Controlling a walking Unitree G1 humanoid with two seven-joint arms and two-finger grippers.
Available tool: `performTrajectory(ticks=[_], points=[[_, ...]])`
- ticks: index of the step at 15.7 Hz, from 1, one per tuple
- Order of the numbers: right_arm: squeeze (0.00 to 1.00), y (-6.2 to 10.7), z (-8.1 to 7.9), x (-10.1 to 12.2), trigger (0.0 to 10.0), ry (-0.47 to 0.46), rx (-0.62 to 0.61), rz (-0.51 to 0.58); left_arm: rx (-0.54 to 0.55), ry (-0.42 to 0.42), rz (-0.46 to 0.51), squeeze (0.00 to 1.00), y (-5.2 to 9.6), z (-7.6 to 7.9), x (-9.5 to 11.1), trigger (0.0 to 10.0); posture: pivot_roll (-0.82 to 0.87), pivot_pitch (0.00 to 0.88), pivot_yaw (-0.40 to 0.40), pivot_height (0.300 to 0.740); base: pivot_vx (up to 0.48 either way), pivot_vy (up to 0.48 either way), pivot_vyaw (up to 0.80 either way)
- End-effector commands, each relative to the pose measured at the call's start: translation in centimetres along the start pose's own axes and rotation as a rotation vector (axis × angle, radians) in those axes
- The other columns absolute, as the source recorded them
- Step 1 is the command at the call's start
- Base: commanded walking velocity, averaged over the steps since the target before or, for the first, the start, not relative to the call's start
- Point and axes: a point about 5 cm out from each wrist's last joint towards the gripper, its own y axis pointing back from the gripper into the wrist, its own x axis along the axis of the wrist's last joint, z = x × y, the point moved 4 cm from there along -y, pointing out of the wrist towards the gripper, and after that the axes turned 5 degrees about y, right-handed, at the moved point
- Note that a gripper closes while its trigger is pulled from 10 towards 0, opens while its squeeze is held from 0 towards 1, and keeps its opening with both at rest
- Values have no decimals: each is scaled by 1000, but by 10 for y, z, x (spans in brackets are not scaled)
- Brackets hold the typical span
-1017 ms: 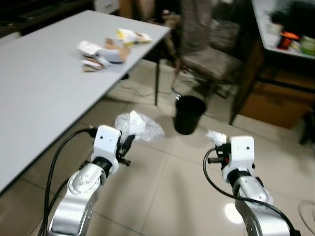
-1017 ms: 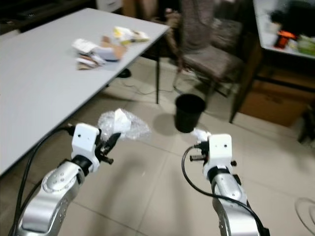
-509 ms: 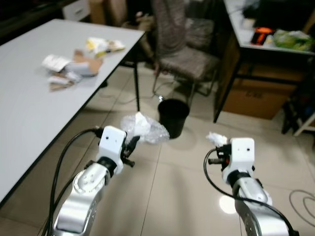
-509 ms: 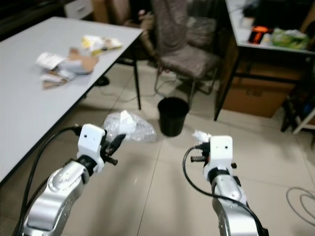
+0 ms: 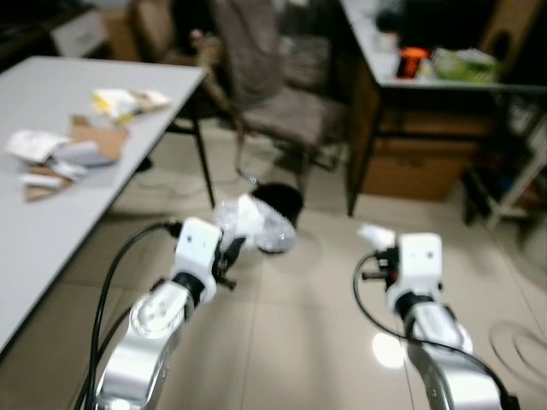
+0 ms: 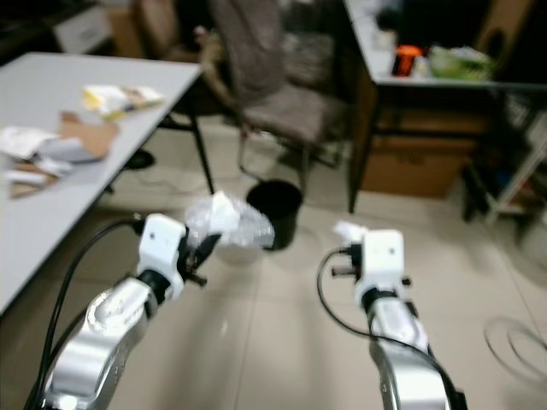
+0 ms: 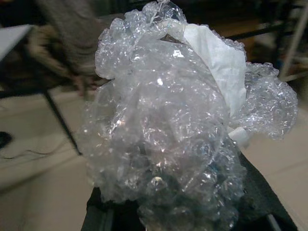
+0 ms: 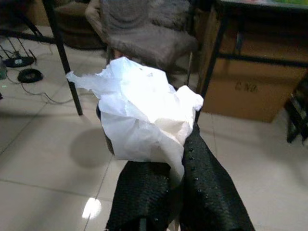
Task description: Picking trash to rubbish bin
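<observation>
My left gripper (image 5: pixel 229 250) is shut on a crumpled wad of clear bubble wrap with white paper in it (image 5: pixel 252 224), seen close in the left wrist view as the bubble wrap (image 7: pixel 168 120). My right gripper (image 8: pixel 179 179) is shut on a crumpled white paper (image 8: pixel 144 113), which pokes out ahead of the right wrist as the paper (image 5: pixel 376 235). A small black rubbish bin (image 6: pixel 275 210) stands on the tiled floor ahead, partly behind the bubble wrap, near the table leg. More trash (image 5: pixel 64 145) lies on the grey table (image 5: pixel 43 222) at the left.
A brown chair (image 5: pixel 282 102) stands behind the bin. A dark desk (image 5: pixel 427 94) with a cardboard box (image 5: pixel 410 171) under it is at the right. A cable loop (image 5: pixel 517 342) lies on the floor at far right. Open tiled floor (image 5: pixel 299 342) lies between my arms.
The camera has swung to the right, so the table slid left and the desk moved further into view. The bin now sits closer behind the bubble wrap. Both grippers keep their hold.
</observation>
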Motion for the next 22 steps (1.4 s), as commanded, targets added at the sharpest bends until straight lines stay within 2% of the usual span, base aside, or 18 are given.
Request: performTrajectory(ticks=[1,6,12,13,15,16,17,18,19,21,22], points=[[0,-1,-9,6,10000,15,26,28,17,-22,-5,0,1,-9,0,10000,-75,7,12,740,394,0,0],[0,0,-7,3,10000,24,14,19,2,-23,-2,0,-3,-5,1,10000,-83,1,20,740,397,0,0],[0,-2,-3,-7,10000,35,-14,17,30,-20,26,0,-5,-10,1,10000,-60,0,16,740,402,0,0],[0,-4,-4,-12,10000,30,-19,21,34,-22,21,0,-5,-11,-4,10000,-52,0,17,740,405,0,0],[0,-6,-1,-37,10000,21,-59,-19,29,-80,-67,0,-1,-15,-36,10000,-41,0,11,740,407,0,0],[0,-6,0,-44,10000,18,-71,-32,26,-97,-88,0,2,-15,-46,10000,-40,0,11,740,409,0,0],[0,-6,0,-48,10000,8,-75,-37,28,-92,-98,0,3,-15,-52,10000,-42,0,12,740,405,0,0],[0,-7,1,-65,10000,-13,-91,-57,35,-41,-107,0,4,-15,-69,10000,-50,0,13,740,412,0,0],[0,-8,1,-73,10000,-8,-99,-70,33,-21,-104,0,4,-14,-73,10000,-50,0,12,740,412,0,0],[0,-10,5,-105,10000,-4,-119,-146,25,-23,-155,0,0,-14,-95,10000,-51,0,8,740,416,0,0],[0,-10,3,-112,10000,-12,-122,-171,38,-21,-171,0,-2,-17,-101,10000,-61,0,17,740,416,0,0]])
